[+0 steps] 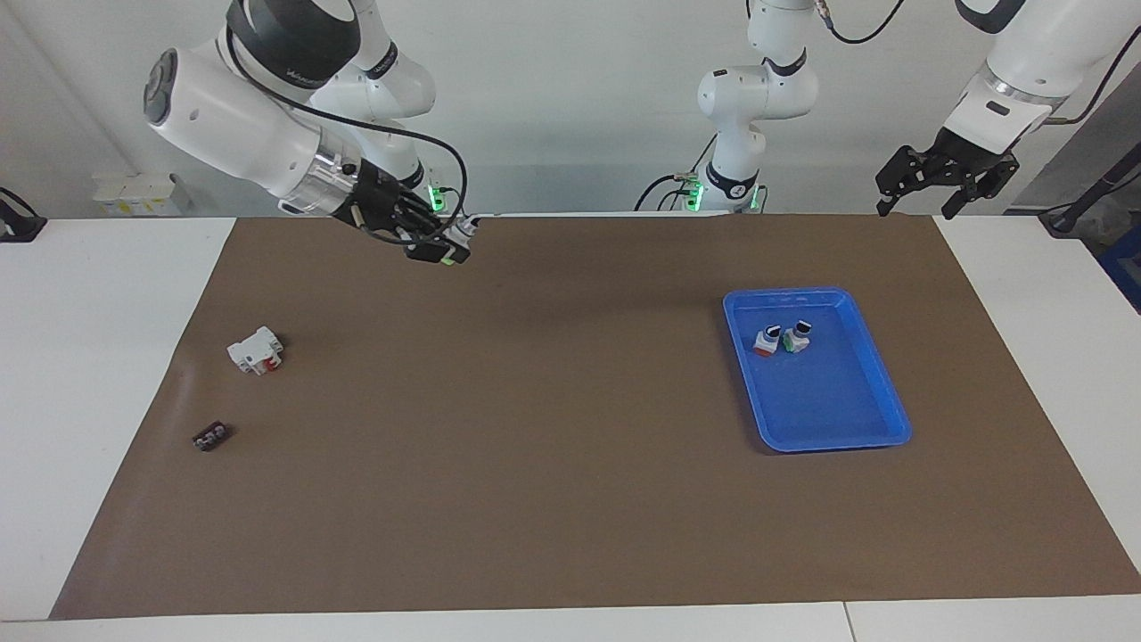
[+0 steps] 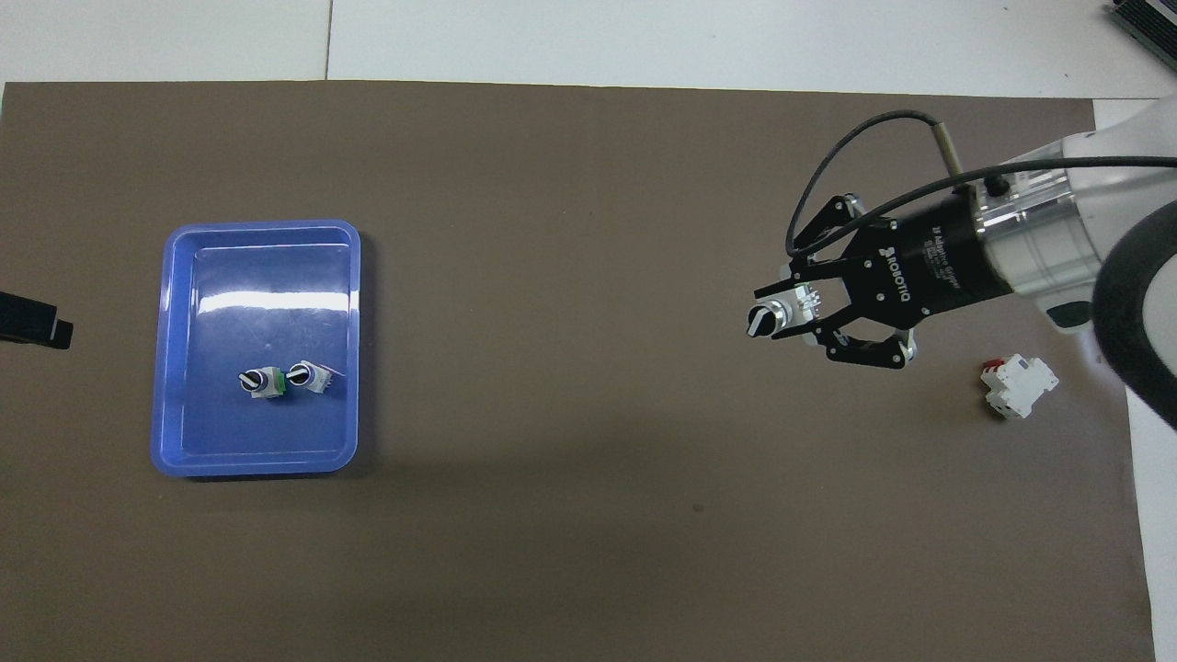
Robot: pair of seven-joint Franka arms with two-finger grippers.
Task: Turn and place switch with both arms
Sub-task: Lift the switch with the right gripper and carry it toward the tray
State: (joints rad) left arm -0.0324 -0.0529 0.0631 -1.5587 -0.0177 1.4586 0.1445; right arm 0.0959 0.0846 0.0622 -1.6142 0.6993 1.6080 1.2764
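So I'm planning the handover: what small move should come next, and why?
Probably carry the switch on toward the middle of the mat. The right pincer holds it shut, raised over the right arm's end, while the left pincer waits open over the other end, near the blue tray.
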